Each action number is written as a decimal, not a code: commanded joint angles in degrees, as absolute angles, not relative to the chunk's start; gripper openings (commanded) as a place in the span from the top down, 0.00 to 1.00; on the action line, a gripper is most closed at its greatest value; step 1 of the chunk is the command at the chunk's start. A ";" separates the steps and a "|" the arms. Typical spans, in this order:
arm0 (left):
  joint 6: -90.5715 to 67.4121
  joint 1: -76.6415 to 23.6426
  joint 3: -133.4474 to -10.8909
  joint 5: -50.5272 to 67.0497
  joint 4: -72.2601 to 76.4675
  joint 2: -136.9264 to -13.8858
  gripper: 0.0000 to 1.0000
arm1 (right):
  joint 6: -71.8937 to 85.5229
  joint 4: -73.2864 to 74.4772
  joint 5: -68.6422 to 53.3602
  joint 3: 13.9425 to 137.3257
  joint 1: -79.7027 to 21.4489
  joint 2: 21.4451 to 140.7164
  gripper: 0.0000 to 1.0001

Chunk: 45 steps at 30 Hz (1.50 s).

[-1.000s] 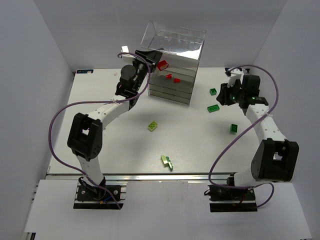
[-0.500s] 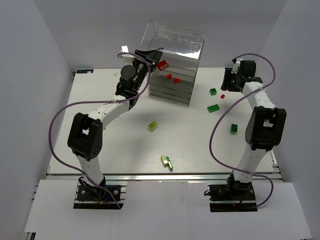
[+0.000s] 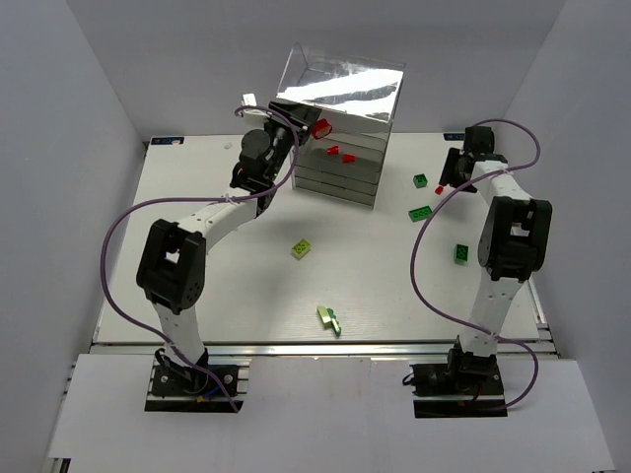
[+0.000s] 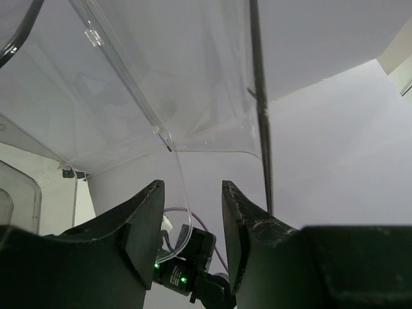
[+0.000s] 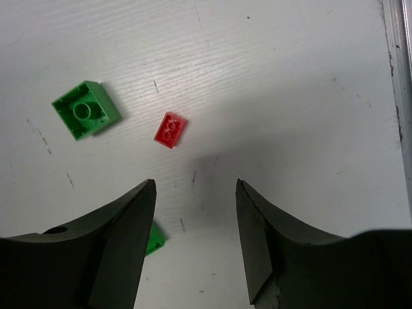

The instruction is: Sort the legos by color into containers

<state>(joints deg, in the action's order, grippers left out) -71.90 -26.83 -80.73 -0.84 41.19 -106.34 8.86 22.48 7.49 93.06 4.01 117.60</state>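
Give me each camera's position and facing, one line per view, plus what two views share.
Top external: above and behind the bases, looking down on the table; left arm and right arm show whole, containers at far centre.
Left wrist: on the left arm, tilted up into the containers' clear walls; left tool fingers at bottom.
Right wrist: on the right arm, facing down at the table; right tool fingers, apart, at bottom.
Shared: red brick and green brick lie in both top and right wrist views.

Lab rig: white-walled robot table
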 commanded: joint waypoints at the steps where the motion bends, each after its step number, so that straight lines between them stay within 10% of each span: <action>1: -71.89 -26.63 -81.47 -0.09 42.71 -105.64 0.49 | 10.64 19.69 8.88 97.11 3.60 119.79 0.41; 45: -70.49 -26.63 -81.56 -0.18 39.64 -104.68 0.48 | 9.41 16.08 12.57 101.51 0.88 130.25 0.62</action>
